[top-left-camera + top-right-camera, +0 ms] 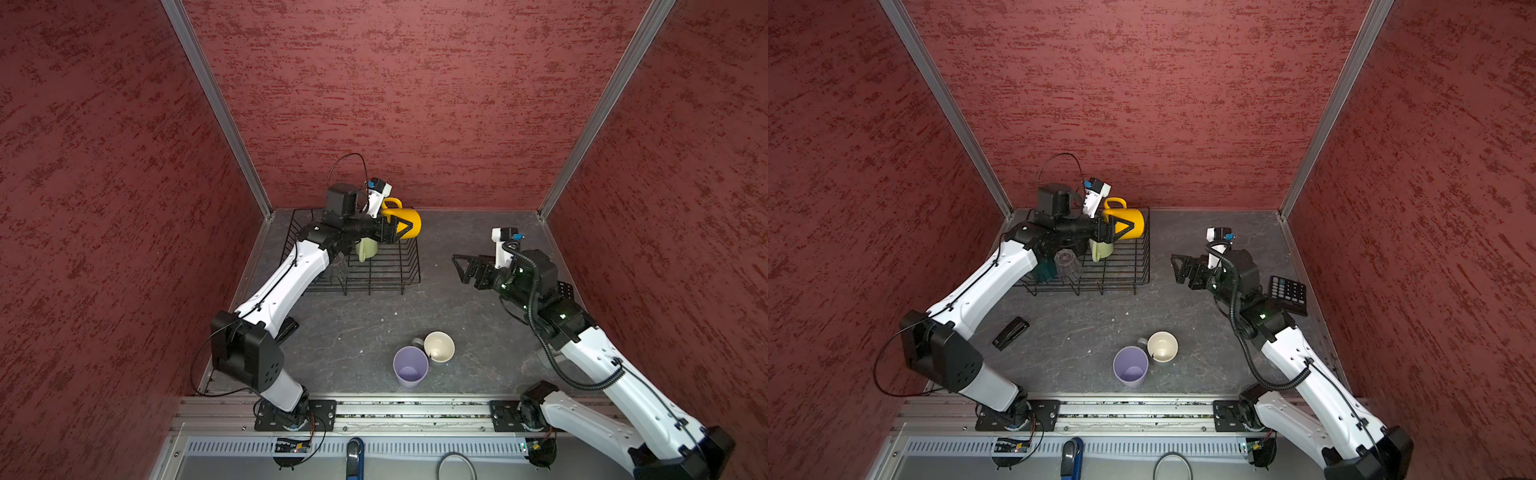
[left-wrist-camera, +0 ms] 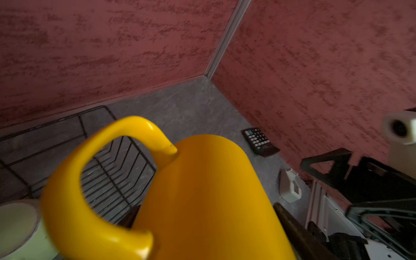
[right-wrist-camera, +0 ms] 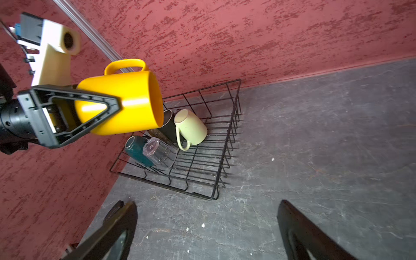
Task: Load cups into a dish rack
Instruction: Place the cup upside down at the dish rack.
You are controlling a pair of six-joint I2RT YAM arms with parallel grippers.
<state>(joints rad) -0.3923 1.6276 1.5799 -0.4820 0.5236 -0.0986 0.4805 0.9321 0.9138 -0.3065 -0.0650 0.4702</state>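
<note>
My left gripper (image 1: 400, 227) is shut on a yellow mug (image 1: 406, 220), holding it on its side above the far right corner of the black wire dish rack (image 1: 412, 270). In the right wrist view the mug (image 3: 126, 99) hangs sideways over the rack (image 3: 225, 157). In the rack lie a pale green mug (image 3: 191, 128), a black mug (image 3: 168, 128), a teal mug (image 3: 135, 149) and a clear ribbed glass (image 3: 158, 153). My right gripper (image 1: 459, 269) stands open and empty to the right of the rack. A lilac tumbler (image 1: 410, 366) and a grey mug (image 1: 439, 346) stand upright near the front.
A black calculator (image 1: 1287, 295) lies by the right wall behind my right arm. A black stapler (image 1: 1010, 332) lies on the table beside my left arm. Red walls close in the back and both sides.
</note>
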